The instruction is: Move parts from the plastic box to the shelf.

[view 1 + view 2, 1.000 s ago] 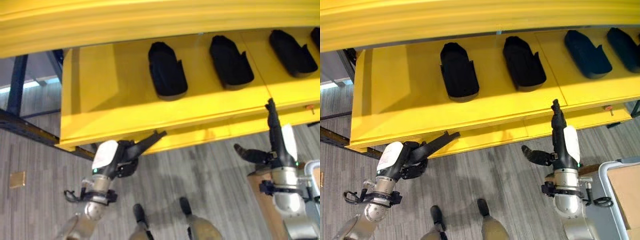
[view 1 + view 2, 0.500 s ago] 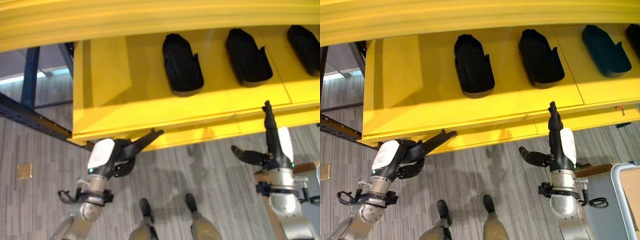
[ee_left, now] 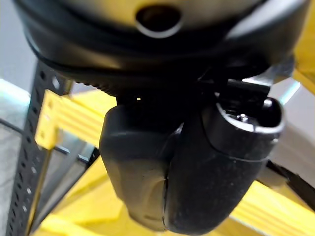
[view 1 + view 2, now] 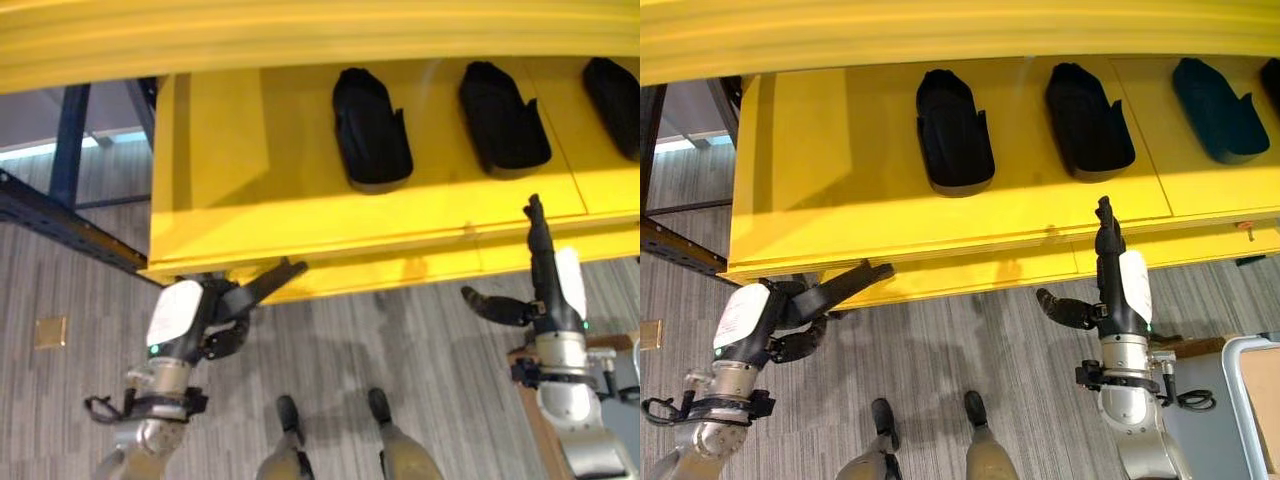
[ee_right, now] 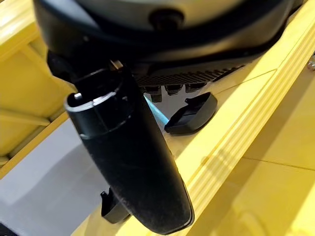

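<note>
Black moulded parts [image 4: 954, 130] lie on yellow shelf [image 4: 830, 170], long axes front-to-back; left hand [image 4: 790, 315] and right hand [image 4: 1110, 285] both empty, left closed, right fingers straight

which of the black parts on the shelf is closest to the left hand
The leftmost part. It lies nearest the shelf's bare left end, above the left hand; the other parts sit further right.

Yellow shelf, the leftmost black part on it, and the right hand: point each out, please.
yellow shelf [image 4: 820, 170], right eye view, bare top surface at its left end.
leftmost black part [image 4: 954, 130], right eye view, middle of its body.
right hand [image 4: 1118, 300], right eye view, back of the palm.
</note>
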